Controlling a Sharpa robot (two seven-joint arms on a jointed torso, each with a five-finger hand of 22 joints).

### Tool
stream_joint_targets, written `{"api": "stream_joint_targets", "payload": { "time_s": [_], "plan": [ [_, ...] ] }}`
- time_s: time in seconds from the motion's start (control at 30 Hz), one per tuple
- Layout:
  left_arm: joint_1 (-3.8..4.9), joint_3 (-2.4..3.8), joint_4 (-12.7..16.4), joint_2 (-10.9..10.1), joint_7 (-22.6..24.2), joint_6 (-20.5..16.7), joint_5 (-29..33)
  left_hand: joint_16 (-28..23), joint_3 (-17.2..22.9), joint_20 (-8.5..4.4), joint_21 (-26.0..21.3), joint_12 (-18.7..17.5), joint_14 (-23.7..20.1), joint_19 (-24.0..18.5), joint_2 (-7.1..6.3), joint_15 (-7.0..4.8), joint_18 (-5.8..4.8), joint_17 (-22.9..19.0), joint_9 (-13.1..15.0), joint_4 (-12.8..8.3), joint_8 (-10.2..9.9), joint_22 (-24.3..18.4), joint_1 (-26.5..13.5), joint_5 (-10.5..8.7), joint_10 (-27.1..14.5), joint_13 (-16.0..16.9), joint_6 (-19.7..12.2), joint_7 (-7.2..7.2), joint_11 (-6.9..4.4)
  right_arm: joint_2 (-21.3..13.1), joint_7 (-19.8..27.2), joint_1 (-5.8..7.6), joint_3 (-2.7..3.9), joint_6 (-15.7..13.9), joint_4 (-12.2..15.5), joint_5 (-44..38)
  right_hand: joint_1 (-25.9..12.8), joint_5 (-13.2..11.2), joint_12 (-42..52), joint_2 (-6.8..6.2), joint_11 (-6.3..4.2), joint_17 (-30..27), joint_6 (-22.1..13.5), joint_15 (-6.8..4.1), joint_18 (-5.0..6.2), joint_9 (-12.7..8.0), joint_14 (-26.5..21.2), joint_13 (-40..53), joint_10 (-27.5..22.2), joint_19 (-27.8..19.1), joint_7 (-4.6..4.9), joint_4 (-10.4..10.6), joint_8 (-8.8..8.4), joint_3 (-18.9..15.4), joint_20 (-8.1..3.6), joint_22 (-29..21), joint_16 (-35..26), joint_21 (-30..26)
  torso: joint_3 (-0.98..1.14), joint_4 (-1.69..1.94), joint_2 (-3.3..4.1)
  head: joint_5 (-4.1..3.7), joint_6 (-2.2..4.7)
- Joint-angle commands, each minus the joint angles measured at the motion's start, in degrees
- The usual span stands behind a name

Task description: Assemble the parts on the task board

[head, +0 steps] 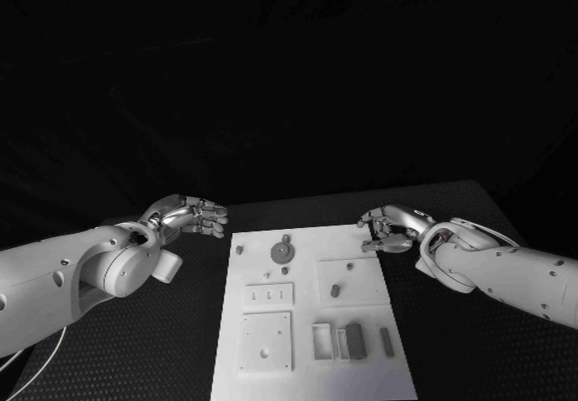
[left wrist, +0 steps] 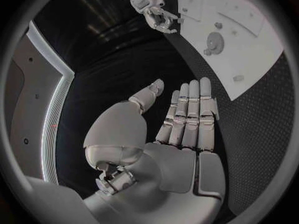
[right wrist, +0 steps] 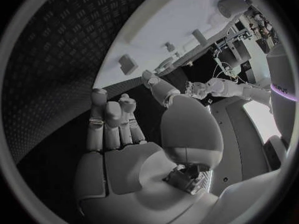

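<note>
Robotics lab or test cell. Evidence: black table (head: 482, 351) with ribbed, chequer-pattern mat; dark backdrop behind it. White task board (head: 313, 334) carries small test parts (head: 349, 341) in cut-outs. Right wrist view: equipment racks with cables (right wrist: 227, 59) at the room's edge, pale curved wall panels.

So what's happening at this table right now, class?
A two-armed robot faces a white task board carrying small grey parts, among them a gear. Neither hand holds anything. The left hand hovers off the board's far left corner, fingers out flat. The right hand hangs by the far right corner, fingers loosely curled.
</note>
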Motion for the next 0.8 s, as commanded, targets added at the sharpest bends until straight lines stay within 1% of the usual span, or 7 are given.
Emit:
{"api": "stream_joint_targets", "payload": {
  "time_s": [0.03,0.07,0.2,0.37,0.5,0.67,0.8],
  "plan": [
    [0.02,0.04,-0.10,-0.19,0.90,0.81,-0.12,-0.33,-0.03,0.13,-0.34,-0.23,0.26,-0.03,-0.61,0.14,1.00,0.07,0.09,-0.48,-0.27,0.07,0.19,-0.02,0.36,0.09,-0.03,0.21,-0.02,-0.19,1.57,-0.70,0.00,1.56,0.33,-0.80,-0.07,0.28,0.17,-0.66,1.73,0.05,1.55,0.19,0.68,0.03,-0.52,-0.10,-4.21,-0.29,2.26,0.09,-0.34,-0.46,0.18,0.85,-0.28,-0.32,0.04,-0.07,0.06,0.08,-0.01],
    [0.02,0.04,-0.12,-0.20,0.90,0.81,-0.12,-0.33,-0.03,0.13,-0.34,-0.23,0.26,-0.03,-0.61,0.14,1.00,0.07,0.09,-0.48,-0.27,0.07,0.19,-0.02,0.36,0.10,-0.03,0.21,-0.02,-0.22,1.59,-0.76,0.00,1.54,0.30,-0.80,-0.12,0.27,0.18,-0.72,1.75,0.05,1.48,0.21,0.68,0.03,-0.56,-0.10,-4.25,-0.32,2.29,0.17,-0.39,-0.51,0.20,0.85,-0.27,-0.34,-0.02,-0.07,0.09,0.05,-0.02],
    [0.02,0.03,-0.09,-0.23,0.85,0.88,-0.16,-0.35,-0.04,0.14,-0.35,-0.25,0.25,-0.03,-0.62,0.15,0.99,0.09,0.10,-0.46,-0.27,0.08,0.18,-0.02,0.35,0.12,-0.03,0.22,-0.01,-0.39,1.57,-0.90,0.00,1.57,0.15,-0.69,-0.46,0.26,0.24,-0.98,1.84,0.07,1.32,0.30,0.68,0.05,-0.67,-0.12,-4.35,-0.39,2.37,0.54,-0.48,-0.77,0.27,0.87,-0.24,-0.38,-0.03,-0.10,0.09,-0.04,-0.33],
    [-0.02,0.03,-0.14,-0.23,0.79,0.85,-0.28,-0.39,-0.06,0.15,-0.36,-0.27,0.25,-0.04,-0.60,0.16,0.98,0.12,0.10,-0.43,-0.29,0.09,0.14,-0.02,0.34,0.14,-0.05,0.23,0.00,-0.55,1.56,-1.12,0.00,1.51,0.21,-0.66,-0.69,0.27,0.29,-1.06,1.87,0.08,1.27,0.34,0.68,0.08,-0.73,-0.14,-4.41,-0.42,2.40,0.85,-0.51,-0.92,0.30,0.88,-0.21,-0.41,-0.23,0.07,0.07,-0.16,-0.43],
    [-0.06,0.03,-0.18,-0.26,0.77,0.90,-0.30,-0.42,-0.06,0.15,-0.37,-0.29,0.24,-0.04,-0.60,0.17,0.98,0.14,0.10,-0.42,-0.30,0.09,0.13,-0.02,0.33,0.16,-0.07,0.24,0.01,-0.45,1.33,-1.36,0.00,0.92,-0.07,-0.91,-0.68,0.28,0.31,-0.99,1.88,0.08,1.26,0.34,0.68,0.10,-0.74,-0.15,-4.42,-0.41,2.40,0.91,-0.51,-0.92,0.30,0.88,-0.19,-0.41,-0.20,0.06,0.04,-0.16,-0.52],
    [-0.14,0.03,-0.26,-0.17,0.75,0.98,-0.30,-0.45,-0.06,0.16,-0.39,-0.31,0.24,-0.05,-0.58,0.17,0.98,0.16,0.10,-0.39,-0.31,0.10,0.11,-0.02,0.32,0.18,-0.08,0.25,0.01,0.01,0.91,-1.72,0.01,0.19,-0.78,-1.41,-0.08,0.32,0.55,-0.15,1.75,0.13,1.66,0.24,0.68,0.30,-0.64,-0.16,-4.28,-0.22,2.26,1.07,-0.28,-0.74,0.18,0.93,0.01,-0.30,-0.25,0.07,0.03,-0.17,-0.53],
    [-0.17,0.03,-0.29,-0.17,0.69,1.04,-0.30,-0.48,-0.07,0.16,-0.40,-0.33,0.25,-0.04,-0.51,0.18,0.97,0.20,0.11,-0.32,-0.32,0.12,0.06,-0.02,0.33,0.22,-0.09,0.25,0.02,0.29,0.77,-2.11,0.01,-0.55,-1.00,-1.92,0.77,0.29,0.80,1.01,1.38,0.14,2.79,-0.08,0.68,0.73,-0.35,-0.25,-3.96,0.07,1.88,0.91,0.38,-0.66,0.02,0.98,0.23,-0.12,-0.29,0.11,0.02,-0.17,-0.63]
  ]
}}
